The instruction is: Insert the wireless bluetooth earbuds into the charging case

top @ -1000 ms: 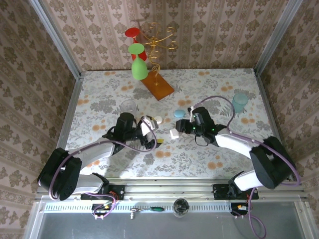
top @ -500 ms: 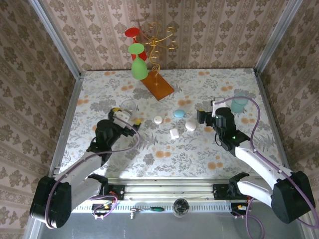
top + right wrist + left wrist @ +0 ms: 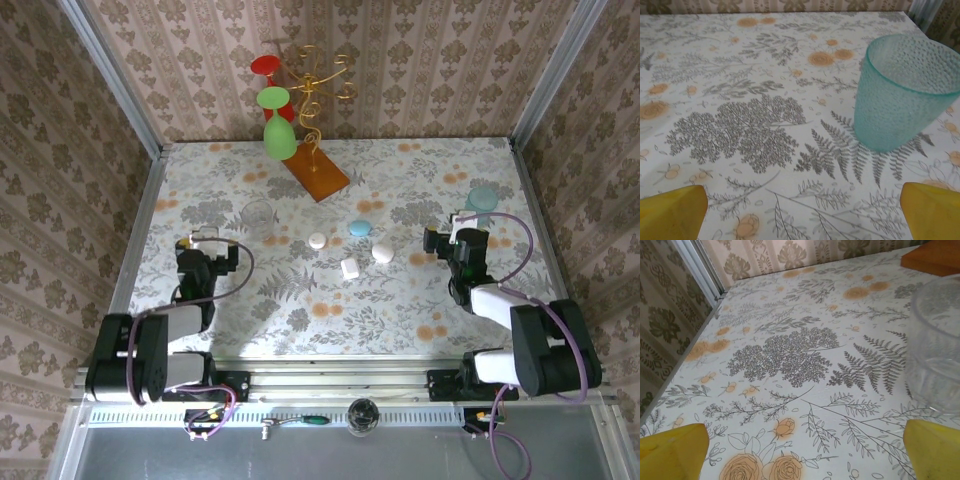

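Observation:
Four small pieces lie mid-table: a blocky white charging case (image 3: 350,268), a white pebble-shaped case (image 3: 382,253), a pale blue one (image 3: 359,227) and a small white round piece (image 3: 317,240). The earbuds themselves are hidden from me at this size. My left gripper (image 3: 207,238) is far to their left, low over the floral cloth, and in the left wrist view it (image 3: 804,452) is open with nothing between its yellow fingertips (image 3: 672,450). Far to the right, my right gripper (image 3: 452,236) is also open and empty (image 3: 802,212), pointing at the teal cup.
A clear glass (image 3: 258,213) (image 3: 937,345) stands just ahead and right of the left gripper. A teal tumbler (image 3: 483,203) (image 3: 900,92) stands close ahead of the right gripper. A gold rack with green and red wine glasses (image 3: 300,110) stands on a wooden base at the back.
Both arms have drawn back from the middle to their own sides. The right gripper's jaws have spread wide, and the blocky white case stays on the cloth.

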Robot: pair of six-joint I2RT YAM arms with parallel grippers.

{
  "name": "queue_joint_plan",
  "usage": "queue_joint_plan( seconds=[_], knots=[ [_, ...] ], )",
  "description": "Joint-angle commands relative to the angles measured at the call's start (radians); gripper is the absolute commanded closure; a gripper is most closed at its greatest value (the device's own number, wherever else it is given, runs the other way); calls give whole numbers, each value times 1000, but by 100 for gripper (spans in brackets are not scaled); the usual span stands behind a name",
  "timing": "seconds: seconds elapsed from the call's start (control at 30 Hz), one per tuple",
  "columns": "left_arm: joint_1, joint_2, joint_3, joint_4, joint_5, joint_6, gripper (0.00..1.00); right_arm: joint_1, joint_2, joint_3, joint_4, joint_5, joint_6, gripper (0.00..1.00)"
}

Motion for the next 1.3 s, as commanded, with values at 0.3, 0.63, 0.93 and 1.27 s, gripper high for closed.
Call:
queue_joint_plan(
  seconds=[0.3,0.63,0.93,1.27],
  knots=[
    [65,264,151,153,47,-61,0,-48,206,58,199,-149,-4,0],
    [39,260,190,60,-5,-45,0,-49,208,61,195,-146,-5,0],
    [34,260,185,69,-7,-40,0,-48,208,59,195,-146,-6,0],
    [33,260,187,68,-8,-38,0,-47,205,59,196,-146,-6,0]
  ],
)
